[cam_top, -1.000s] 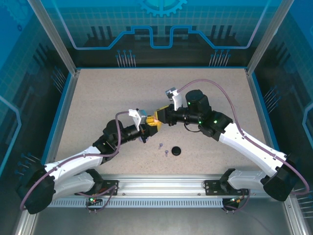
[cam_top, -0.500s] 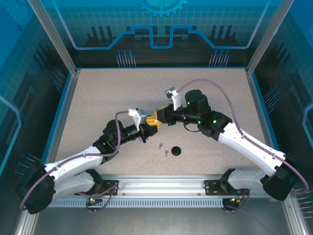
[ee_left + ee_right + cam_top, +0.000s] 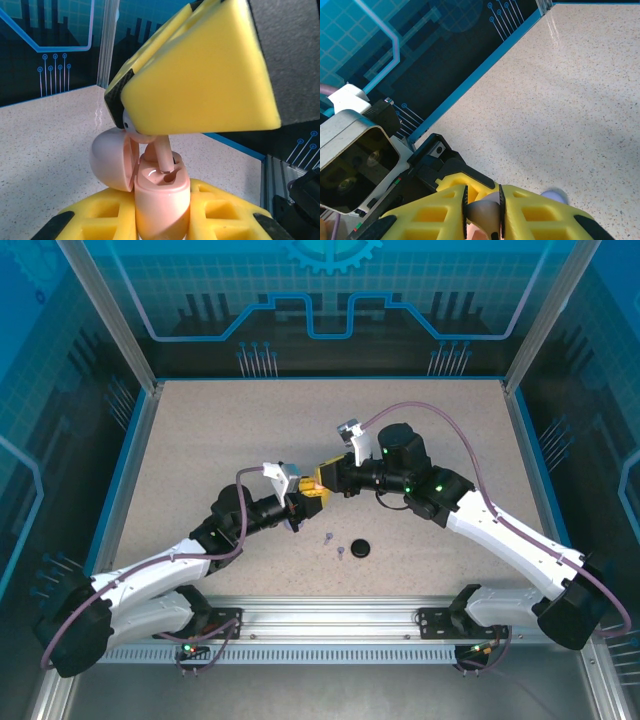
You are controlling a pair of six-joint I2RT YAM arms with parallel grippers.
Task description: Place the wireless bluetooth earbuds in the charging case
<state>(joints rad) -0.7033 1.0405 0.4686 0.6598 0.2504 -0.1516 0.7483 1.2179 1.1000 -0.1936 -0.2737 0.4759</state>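
Pink charging case (image 3: pixel 162 196) is clamped upright by the left gripper (image 3: pixel 302 502), lid (image 3: pixel 111 161) flipped back so the socket is exposed. Pink earbud (image 3: pixel 162 155) is pinched by the right gripper (image 3: pixel 483 197), stem lowered into the socket, seemingly only part-seated.

Pink case (image 3: pixel 162 200) upright, lid open, pink earbud (image 3: pixel 163 156) stem-down at its slot; lilac earbud (image 3: pixel 328 537) & 2nd lilac earbud (image 3: pixel 341 553) lie loose beside round black case (image 3: pixel 360 548).
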